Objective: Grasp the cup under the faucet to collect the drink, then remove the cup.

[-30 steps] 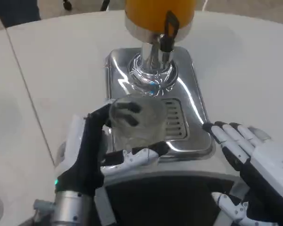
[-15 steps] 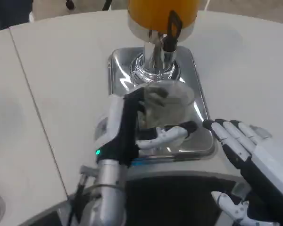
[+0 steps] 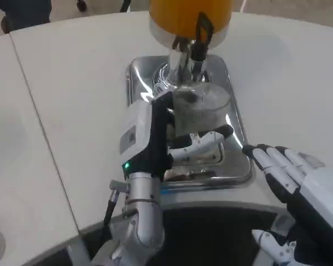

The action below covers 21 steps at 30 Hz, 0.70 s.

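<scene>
In the head view the left hand [image 3: 155, 141] grips the clear cup [image 3: 201, 111] upright above the steel drip tray [image 3: 233, 169], its mouth just beneath the black-handled faucet [image 3: 200, 39], while the right hand [image 3: 297, 183] waits empty, fingers spread, near and right.

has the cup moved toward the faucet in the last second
Yes. The left hand has carried the cup up the chrome drip tray, from over the grille at its near end to just below the faucet.
</scene>
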Each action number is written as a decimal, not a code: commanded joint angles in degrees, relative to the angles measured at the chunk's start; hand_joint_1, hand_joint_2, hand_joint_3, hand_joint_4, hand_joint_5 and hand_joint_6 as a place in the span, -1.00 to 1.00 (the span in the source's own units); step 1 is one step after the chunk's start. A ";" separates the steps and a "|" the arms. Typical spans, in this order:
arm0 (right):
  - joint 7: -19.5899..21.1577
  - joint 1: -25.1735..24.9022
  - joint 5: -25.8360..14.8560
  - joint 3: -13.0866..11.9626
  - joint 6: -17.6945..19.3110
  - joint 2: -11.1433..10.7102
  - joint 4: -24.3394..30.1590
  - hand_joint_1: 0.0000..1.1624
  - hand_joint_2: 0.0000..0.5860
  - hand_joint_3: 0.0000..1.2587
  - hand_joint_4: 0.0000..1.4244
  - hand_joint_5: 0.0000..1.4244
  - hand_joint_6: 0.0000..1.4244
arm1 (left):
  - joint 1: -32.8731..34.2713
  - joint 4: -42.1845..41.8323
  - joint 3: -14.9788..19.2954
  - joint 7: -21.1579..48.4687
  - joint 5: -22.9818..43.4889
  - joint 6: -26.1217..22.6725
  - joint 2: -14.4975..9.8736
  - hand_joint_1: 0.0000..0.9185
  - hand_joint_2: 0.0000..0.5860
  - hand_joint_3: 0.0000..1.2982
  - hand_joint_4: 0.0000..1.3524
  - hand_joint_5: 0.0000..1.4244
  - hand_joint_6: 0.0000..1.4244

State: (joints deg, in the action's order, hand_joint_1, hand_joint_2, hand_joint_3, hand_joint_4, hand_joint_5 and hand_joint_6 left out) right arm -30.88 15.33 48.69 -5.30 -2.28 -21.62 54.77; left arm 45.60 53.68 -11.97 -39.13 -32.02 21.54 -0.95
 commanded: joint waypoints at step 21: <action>-1.95 -2.46 1.53 2.47 -1.96 1.74 0.05 -0.57 0.86 -0.99 -1.00 -1.00 -0.95 | 0.85 4.61 -6.92 -6.50 -2.24 2.12 -4.45 -0.04 -0.73 -0.75 -0.77 -0.08 0.16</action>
State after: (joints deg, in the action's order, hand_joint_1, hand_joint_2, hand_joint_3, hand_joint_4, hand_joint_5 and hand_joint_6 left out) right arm -32.86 12.43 50.14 -3.04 -4.11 -20.17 54.66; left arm 46.94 58.18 -18.20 -47.10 -34.20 22.83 -5.37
